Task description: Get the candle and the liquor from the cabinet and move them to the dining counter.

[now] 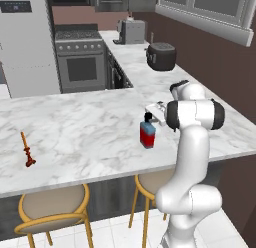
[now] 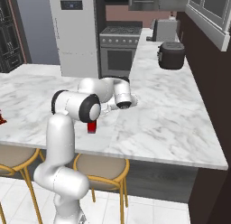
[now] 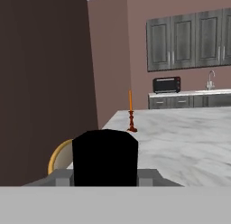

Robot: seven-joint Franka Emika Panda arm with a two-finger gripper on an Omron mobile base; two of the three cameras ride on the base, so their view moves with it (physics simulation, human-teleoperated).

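On the marble table (image 1: 75, 127), the liquor (image 1: 147, 133) stands upright, jaws gripping it at cap height from the side, while the candle (image 1: 27, 151) stands well apart along the same table.

You are looking at a bench (image 1: 90, 132) showing polished white marble with grey veins, smooth and faintly glossy. The liquor (image 1: 147, 133) is showing a shiny red body, a blue band and a matt black cap. The candle (image 1: 27, 152) is showing a waxy orange stick on a dark red turned holder. Behind the bench, the stove (image 1: 80, 57) is gleaming like brushed steel. The stools (image 1: 52, 208) under the bench are showing matt tan seats on glossy yellow legs.
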